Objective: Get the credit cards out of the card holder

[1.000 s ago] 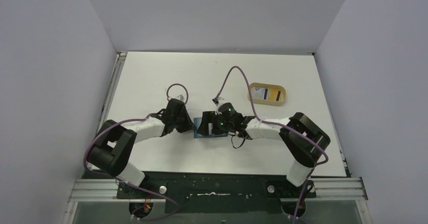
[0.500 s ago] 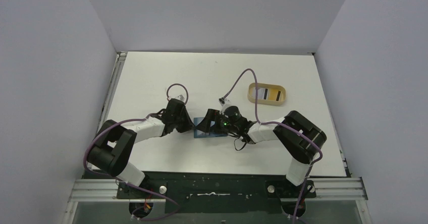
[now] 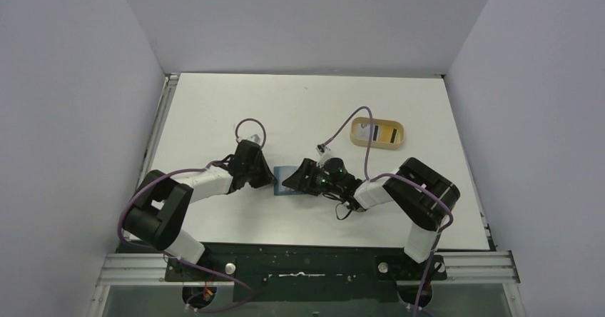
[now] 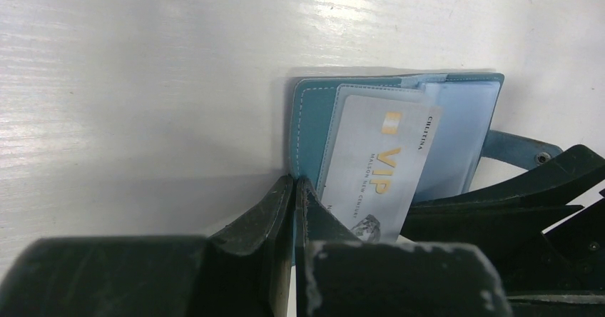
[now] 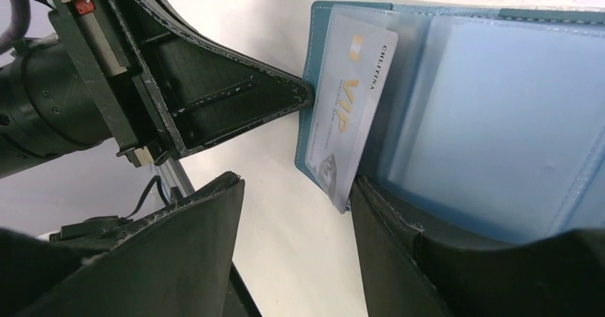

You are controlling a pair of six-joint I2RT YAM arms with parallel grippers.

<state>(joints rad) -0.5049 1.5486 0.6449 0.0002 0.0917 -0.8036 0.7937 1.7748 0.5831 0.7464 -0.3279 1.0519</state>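
The teal-blue card holder (image 4: 314,113) lies open on the white table; it also shows in the top view (image 3: 282,190) and the right wrist view (image 5: 499,117). A pale VIP credit card (image 4: 378,167) sticks out askew from its left pocket, one corner past the holder's edge (image 5: 348,99). My left gripper (image 4: 296,183) is shut on the holder's left edge. My right gripper (image 5: 294,183) is open: one finger (image 5: 399,238) rests on the holder's clear sleeve beside the card's corner, and the other is over bare table. The snap tab (image 4: 514,149) lies to the right.
A tan rounded tray (image 3: 354,134) stands at the back right and holds a pale card with a black stripe (image 3: 382,133). Purple cables loop above both wrists. Grey walls close in the table on three sides.
My right wrist has tilted flatter against the card holder, and its cable has swung right. My left gripper and the holder have stayed in place.
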